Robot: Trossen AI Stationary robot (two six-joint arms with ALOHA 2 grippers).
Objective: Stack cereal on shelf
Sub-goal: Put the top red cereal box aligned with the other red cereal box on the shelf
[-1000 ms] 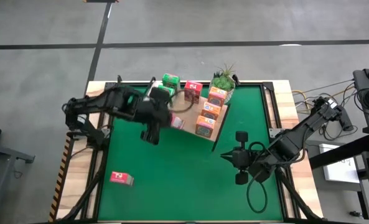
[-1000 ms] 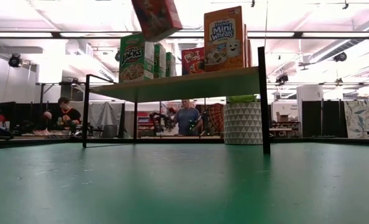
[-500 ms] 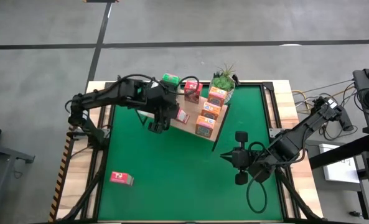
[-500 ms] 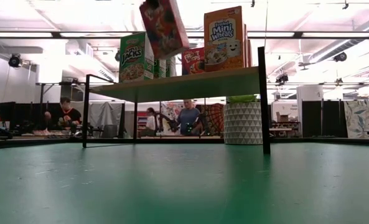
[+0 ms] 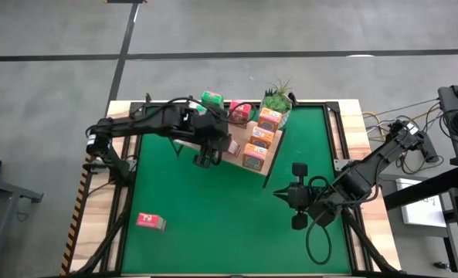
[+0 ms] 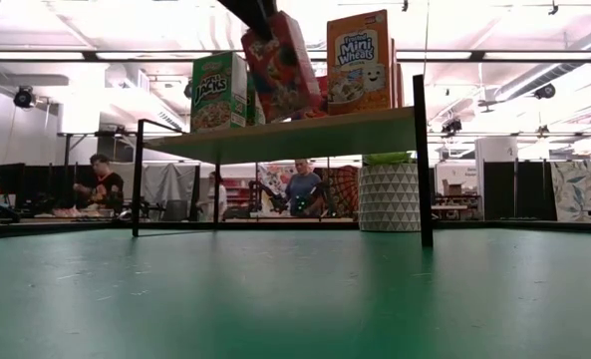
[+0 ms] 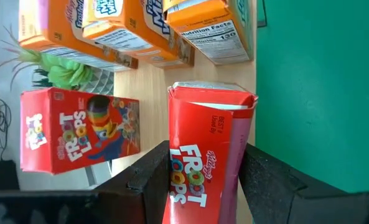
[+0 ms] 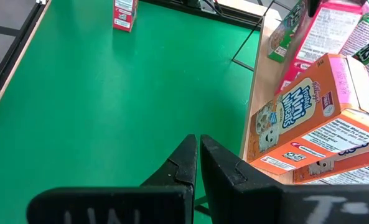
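Observation:
My left gripper [image 5: 215, 147] is shut on a red cereal box [image 7: 209, 149] over the left part of the shelf [image 5: 240, 133], a light-wood board on a thin black frame. On the shelf stand green boxes [image 5: 212, 99], a red box [image 5: 240, 113] and three orange boxes [image 5: 261, 137]. Another red box [image 5: 150, 222] lies flat on the green mat at the near left. My right gripper [image 5: 290, 197] hangs shut and free of everything over the mat at the right, off the shelf's near corner. My left gripper pinches the red box between its two fingers [image 7: 148, 175], on two opposite sides of the end nearest the wrist [image 7: 190, 186]. The fingers slant down from the table's left. The box hangs tilted below them [image 6: 280, 65]; whether its lower end touches the shelf, I cannot tell.
A potted green plant [image 5: 277, 99] stands at the shelf's far right end. The shelf's black legs [image 6: 422, 160] rise from the mat. Open green mat [image 5: 213, 224] lies on the near side of the shelf. People sit in the room beyond the table.
My left gripper has carried the red box toward the table's right edge and downward, from beside the shelf to over its left part. The box has sunk toward the shelf board and stands more upright than before. My right arm has kept still.

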